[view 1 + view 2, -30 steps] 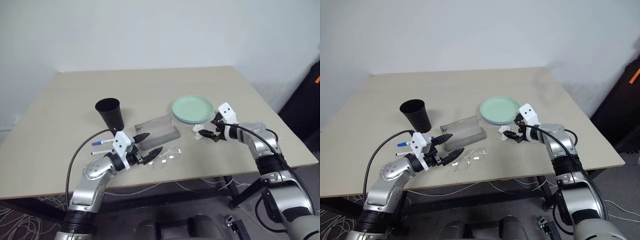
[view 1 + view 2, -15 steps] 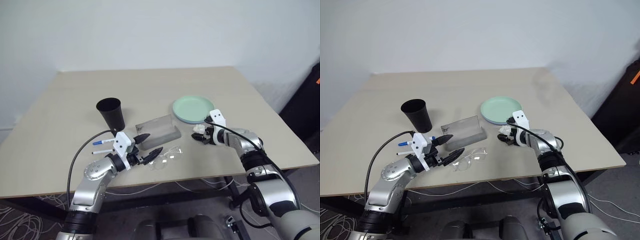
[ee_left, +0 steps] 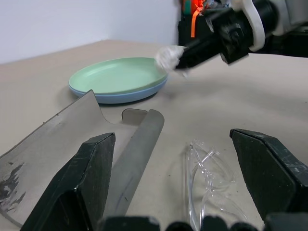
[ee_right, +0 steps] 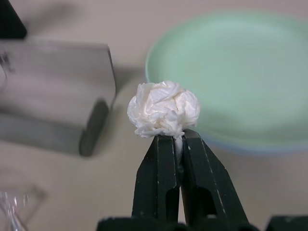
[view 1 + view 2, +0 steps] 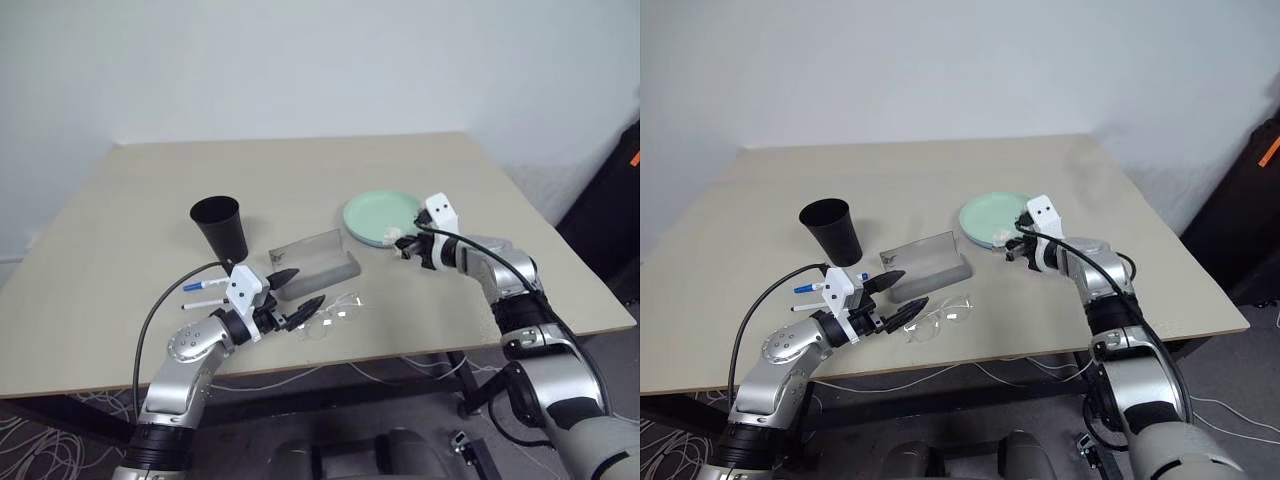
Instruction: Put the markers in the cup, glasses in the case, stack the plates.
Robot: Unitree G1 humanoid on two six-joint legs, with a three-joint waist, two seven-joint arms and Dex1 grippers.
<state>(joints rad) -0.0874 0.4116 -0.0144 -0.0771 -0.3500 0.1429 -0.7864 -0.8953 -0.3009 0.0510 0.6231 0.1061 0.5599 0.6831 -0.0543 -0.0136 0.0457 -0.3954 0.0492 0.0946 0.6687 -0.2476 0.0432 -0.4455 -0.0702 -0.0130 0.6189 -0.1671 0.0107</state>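
From the head camera, the right end effector (image 5: 408, 247) is clamped on a crumpled white paper ball (image 5: 401, 238), holding it clear of the surface (image 5: 120, 300) at the near edge of the plates (image 5: 380, 212), mint green stacked on light blue. The left end effector (image 5: 297, 291) hangs with its fingers spread wide and empty, just above the glasses (image 5: 335, 316), which lie on the surface in front of the open grey case (image 5: 315, 262). The black cup (image 5: 222, 228) stands upright behind it, and two markers (image 5: 204, 291) lie beside the left arm.

On the left wrist camera, the glasses (image 3: 209, 185) sit between the splayed black fingers (image 3: 79, 185), the case (image 3: 110, 154) lies beside them, and the plates (image 3: 118, 79) are beyond.

On the right wrist camera, the two fingers (image 4: 161, 175) pinch together under the paper ball (image 4: 163, 109), with the green plate (image 4: 240, 72) behind.
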